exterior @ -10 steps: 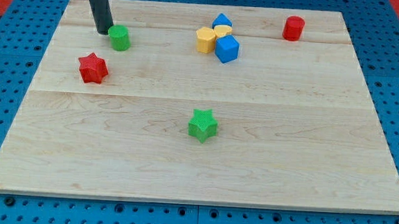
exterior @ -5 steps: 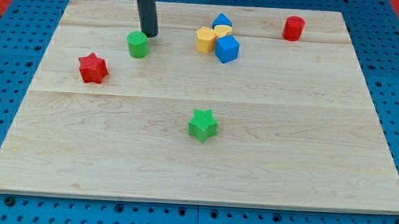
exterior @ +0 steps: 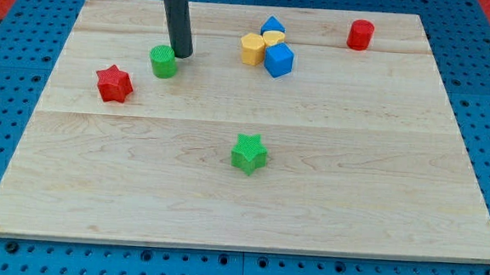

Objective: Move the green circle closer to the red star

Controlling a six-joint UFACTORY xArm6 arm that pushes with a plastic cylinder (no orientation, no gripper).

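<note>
The green circle (exterior: 163, 62) is a small green cylinder on the wooden board (exterior: 352, 204) at the upper left. The red star (exterior: 113, 84) lies to its lower left, a short gap apart. My tip (exterior: 181, 54) rests on the board just right of the green circle and slightly above it, touching or nearly touching its upper right side. The dark rod rises from there out of the view's top.
A green star (exterior: 249, 152) lies near the board's middle. A cluster of two yellow blocks (exterior: 252, 48) and two blue blocks (exterior: 279, 59) sits at the upper middle. A red cylinder-like block (exterior: 360, 34) stands at the upper right.
My tip went from the green circle's left around to its upper right, then down a little. The green circle shifted right, then slightly down and left toward the red star.
</note>
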